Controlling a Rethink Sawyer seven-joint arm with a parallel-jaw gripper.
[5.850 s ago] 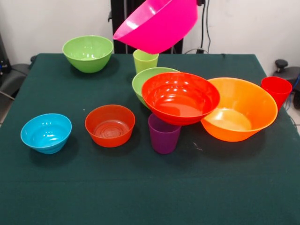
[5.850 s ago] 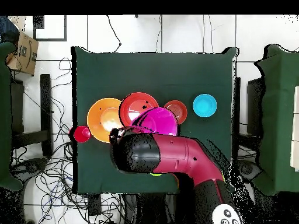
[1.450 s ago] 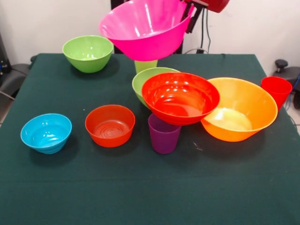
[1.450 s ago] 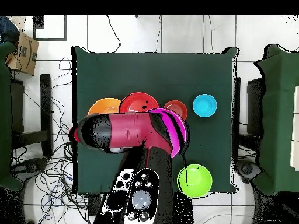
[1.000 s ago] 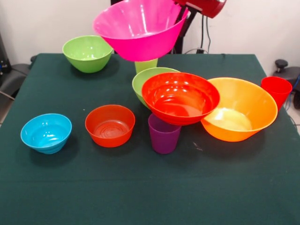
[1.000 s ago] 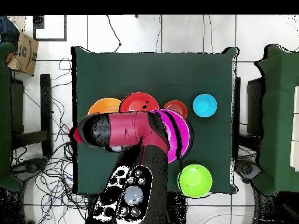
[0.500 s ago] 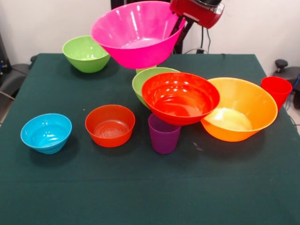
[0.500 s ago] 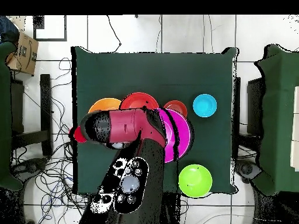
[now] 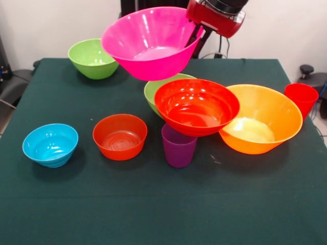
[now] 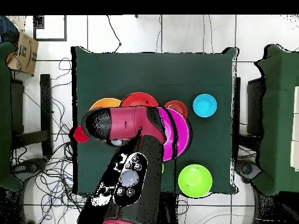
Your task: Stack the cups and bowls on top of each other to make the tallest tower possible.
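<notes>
Front view shows the pink bowl held in the air, tilted, with the hand clamped on its rim at the side nearest the red arm. Directly below and forward of the hand, the red-orange bowl sits tilted, seemingly propped on the purple cup and against a lime green bowl behind it; the large orange bowl lies just beside that, with the red cup further out. Well off to the other side of the hand rest the second green bowl, the small orange-red bowl and the blue bowl, all on the tabletop. A rim grip on so wide a bowl looks weak, so it may swing or slip. Lowered off-centre, it could knock the propped red-orange bowl off the cup.
</notes>
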